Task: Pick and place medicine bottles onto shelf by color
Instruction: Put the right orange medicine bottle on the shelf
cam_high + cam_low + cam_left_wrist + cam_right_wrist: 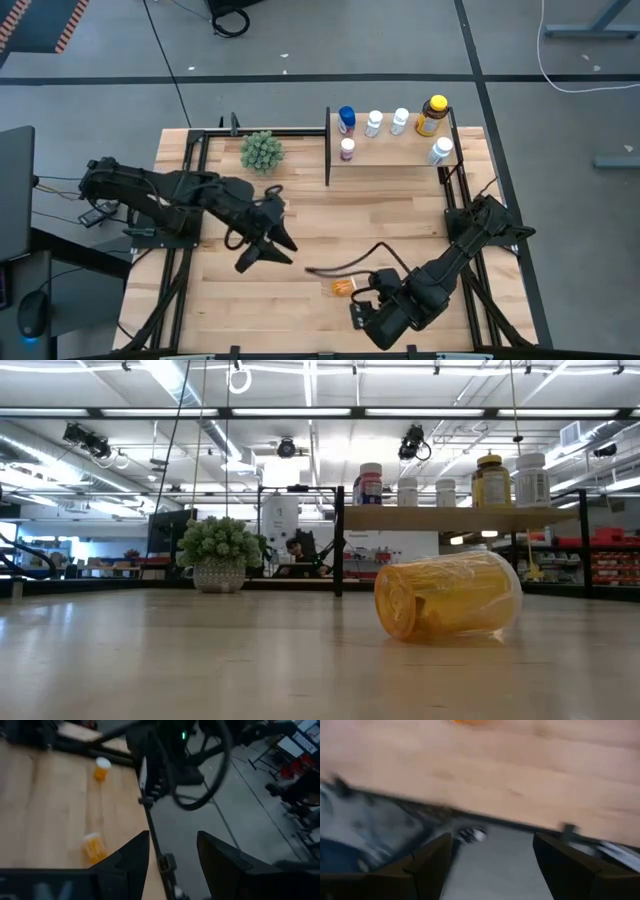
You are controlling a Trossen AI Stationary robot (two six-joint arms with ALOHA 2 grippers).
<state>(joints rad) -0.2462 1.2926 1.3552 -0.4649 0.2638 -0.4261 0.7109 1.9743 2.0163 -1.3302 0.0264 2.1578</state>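
Lying on its side closest to the low camera, an orange bottle (448, 596) rests on the counter (300, 215), its translucent amber-orange wall showing a paler cap end. From above it sits near the counter's front edge (344, 288), just beside the right gripper (362, 310), whose fingers stand wide and hold nothing. A second orange bottle (101, 768) shows upright only in the left wrist view, farther along the wood. The left gripper (262, 252) hovers over the middle of the counter with its fingers parted to a moderate gap, also empty.

On the shelf (390, 152) at the back right stand a blue bottle (346, 119), three white bottles, a small purple-labelled one (347, 149) and a larger amber bottle with a yellow cap (432, 115).

As a judgement, the fallen bottle is round and free to roll, so a nudge from one finger could send it off the nearby front edge. A cable (345, 266) trails close by and could snag. A green plant (261, 151) sits left of the shelf
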